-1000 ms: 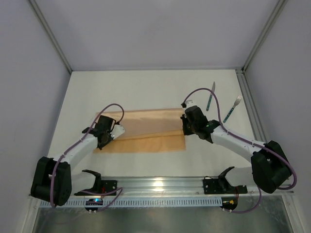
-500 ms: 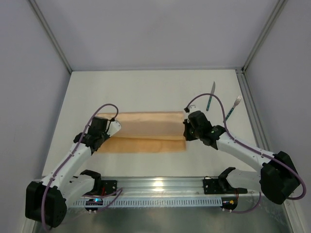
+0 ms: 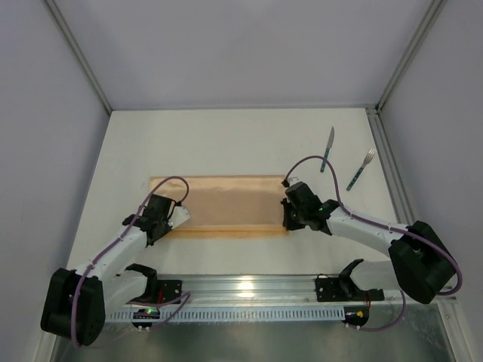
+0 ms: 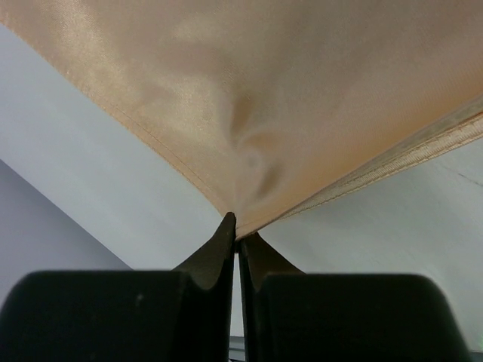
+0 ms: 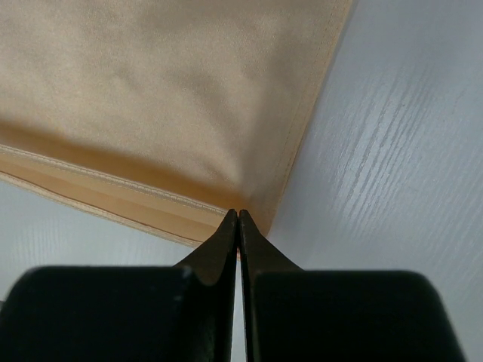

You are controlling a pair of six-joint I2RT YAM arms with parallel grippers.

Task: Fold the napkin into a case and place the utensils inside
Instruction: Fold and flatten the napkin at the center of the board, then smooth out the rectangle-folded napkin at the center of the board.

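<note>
The peach-orange napkin [image 3: 223, 205] lies folded over as a wide band in the middle of the table. My left gripper [image 3: 160, 228] is shut on its near left corner [image 4: 249, 204]. My right gripper [image 3: 290, 224] is shut on its near right corner [image 5: 249, 188], with the folded layers' edges showing to the left of it. The knife [image 3: 327, 150] and the fork [image 3: 360, 170], both teal-handled, lie on the table at the far right, apart from the napkin and both grippers.
A metal rail [image 3: 249, 286] runs along the near table edge behind the arm bases. Grey walls with metal posts [image 3: 79, 56] enclose the table on the left, back and right.
Both grippers have pulled the napkin's upper layer toward the near edge, from the middle of the cloth down to its near corners. The fold now covers most of the napkin.
</note>
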